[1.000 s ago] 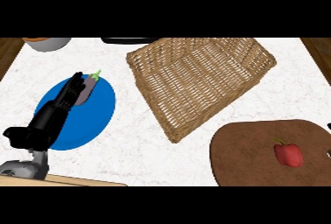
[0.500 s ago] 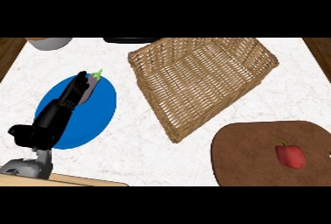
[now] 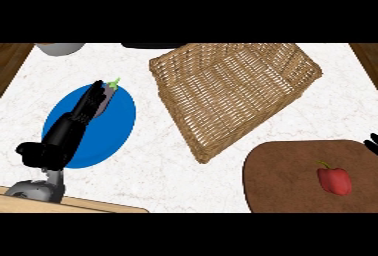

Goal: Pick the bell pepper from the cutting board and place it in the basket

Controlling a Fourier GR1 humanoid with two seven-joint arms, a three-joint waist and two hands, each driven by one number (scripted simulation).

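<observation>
Red bell pepper (image 3: 334, 180) lies on the brown cutting board (image 3: 288, 170), right of its centre, untouched. Wicker basket (image 3: 232, 92) sits on the white table (image 3: 162, 165) just beyond the board. Well left of the board, the left hand (image 3: 70, 132) has its fingers at an eggplant over a blue plate (image 3: 114, 130). Right hand (image 3: 371, 145): only a sliver shows at the board's right edge; cannot tell its state.

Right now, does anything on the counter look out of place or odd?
Nothing spilled or damaged. The bell pepper lies untouched on the cutting board, while the left robot hand has its fingers at an eggplant over the blue plate, away from it.
</observation>
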